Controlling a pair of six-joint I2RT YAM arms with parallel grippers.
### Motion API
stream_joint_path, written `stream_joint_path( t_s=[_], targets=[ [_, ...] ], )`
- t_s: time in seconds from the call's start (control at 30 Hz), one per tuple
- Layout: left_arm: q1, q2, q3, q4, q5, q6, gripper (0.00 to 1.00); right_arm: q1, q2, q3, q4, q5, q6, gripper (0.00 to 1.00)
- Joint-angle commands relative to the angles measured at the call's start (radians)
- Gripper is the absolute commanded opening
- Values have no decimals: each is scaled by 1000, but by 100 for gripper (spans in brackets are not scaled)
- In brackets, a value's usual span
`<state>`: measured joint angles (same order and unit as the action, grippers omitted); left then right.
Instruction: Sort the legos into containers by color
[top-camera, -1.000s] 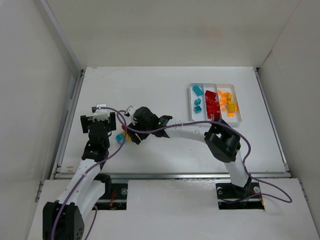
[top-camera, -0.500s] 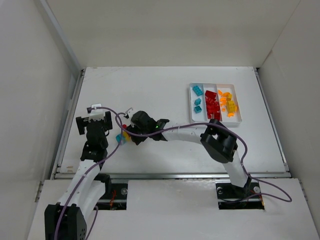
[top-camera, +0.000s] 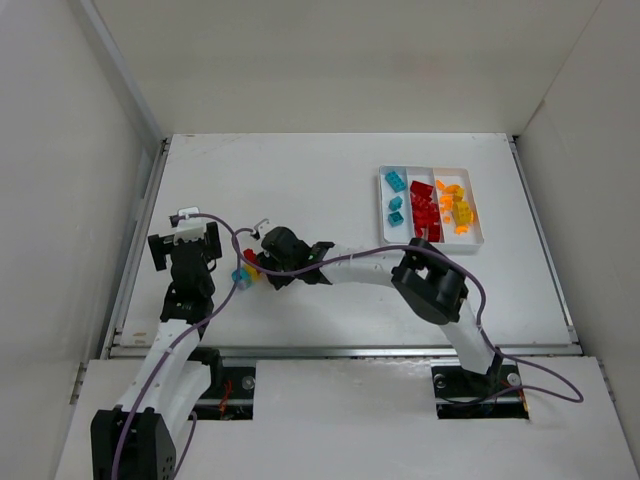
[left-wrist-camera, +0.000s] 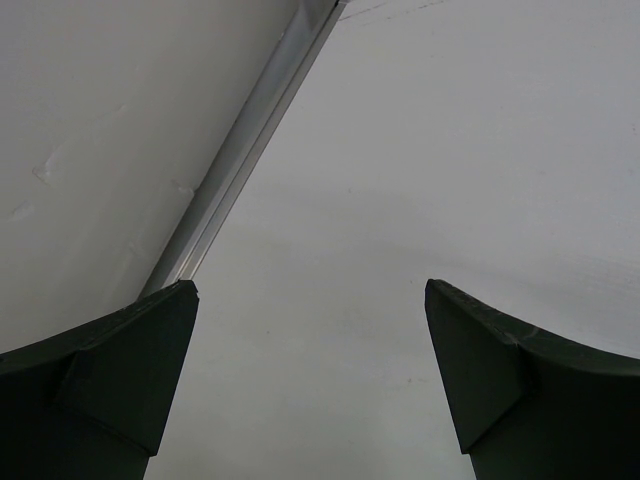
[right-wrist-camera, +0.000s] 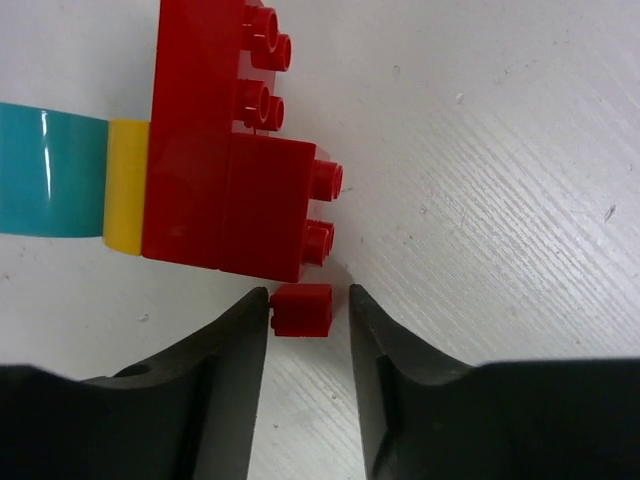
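A small red brick (right-wrist-camera: 302, 309) lies on the table between my right gripper's (right-wrist-camera: 307, 296) fingers. The left finger touches it and a narrow gap shows at the right finger, so the gripper is still closing. Just beyond it lie larger red bricks (right-wrist-camera: 230, 170), a yellow piece (right-wrist-camera: 125, 185) and a teal piece (right-wrist-camera: 50, 172). From above this loose cluster (top-camera: 242, 272) sits mid-left, under the right gripper (top-camera: 258, 262). The white tray (top-camera: 393, 231) at the right holds teal (top-camera: 396, 181), red (top-camera: 424, 207) and orange-yellow bricks (top-camera: 457, 208) in separate compartments. My left gripper (top-camera: 185, 241) (left-wrist-camera: 310, 290) is open and empty.
A metal rail (left-wrist-camera: 240, 160) runs along the table's left edge beside the left gripper, with the enclosure wall (top-camera: 70, 200) behind it. The right arm (top-camera: 430, 285) stretches across the table's near half, and purple cables (top-camera: 340, 255) trail along it.
My right gripper has moved lower onto the loose cluster. My left gripper has drifted slightly left toward the rail.
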<state>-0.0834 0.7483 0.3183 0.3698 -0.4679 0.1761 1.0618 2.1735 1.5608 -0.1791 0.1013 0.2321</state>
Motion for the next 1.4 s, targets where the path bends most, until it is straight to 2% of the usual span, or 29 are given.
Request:
stream_joint_path(
  t_s=[0.0, 0.03, 0.07, 0.17, 0.2, 0.37, 0.53, 0.67, 0.7, 0.77, 0.8, 0.87, 0.9, 0.97, 1.13, 1.17, 1.23, 1.33, 1.37],
  targets=[
    [1, -20, -5, 57, 6, -13, 96, 10, 20, 2, 27, 18, 12, 42],
    [1, -20, -5, 57, 6, -13, 96, 10, 20, 2, 27, 18, 12, 38],
    [1, -20, -5, 57, 6, -13, 96, 10, 20, 2, 27, 18, 12, 27],
    [1, -20, -5, 57, 6, -13, 96, 10, 20, 2, 27, 47, 21, 9],
    [1, -20, -5, 57, 6, -13, 96, 10, -1, -10, 27, 61, 30, 0],
    [1, -20, -5, 47, 38, -4, 96, -6, -81, -83, 27, 156, 71, 0],
    [1, -9, 36, -32, 133, 5, 96, -123, -252, -189, 36, 156, 119, 0],
    [1, -9, 76, -101, 300, 37, 96, -239, -393, -244, 36, 169, 78, 0],
    [1, -9, 85, -114, 387, 51, 96, -272, -417, -254, 36, 150, 69, 0],
    [1, -9, 108, -170, 495, 133, 99, -388, -477, -269, 36, 115, 55, 0],
    [1, 8, 117, -196, 608, 175, 99, -434, -492, -280, 18, 103, 55, 0],
    [-12, 52, 159, -258, 695, 265, 100, -578, -503, -280, -32, 78, 55, 0],
    [-39, 71, 172, -326, 727, 355, 100, -621, -515, -280, -46, 78, 64, 0],
    [-49, 106, 218, -397, 816, 436, 100, -727, -515, -289, -74, 90, 64, 0],
    [-93, 213, 269, -573, 906, 601, 100, -824, -433, -265, -92, 124, 55, 0],
    [-93, 223, 278, -604, 946, 696, 100, -824, -414, -265, -92, 133, 55, 0],
    [-102, 236, 287, -685, 971, 790, 100, -856, -367, -236, -103, 121, 55, 0],
    [-134, 276, 288, -697, 934, 850, 100, -881, -347, -235, -103, 98, 110, 0],
    [-148, 289, 297, -697, 922, 850, 100, -890, -346, -249, -85, 98, 128, 5]
  ],
)
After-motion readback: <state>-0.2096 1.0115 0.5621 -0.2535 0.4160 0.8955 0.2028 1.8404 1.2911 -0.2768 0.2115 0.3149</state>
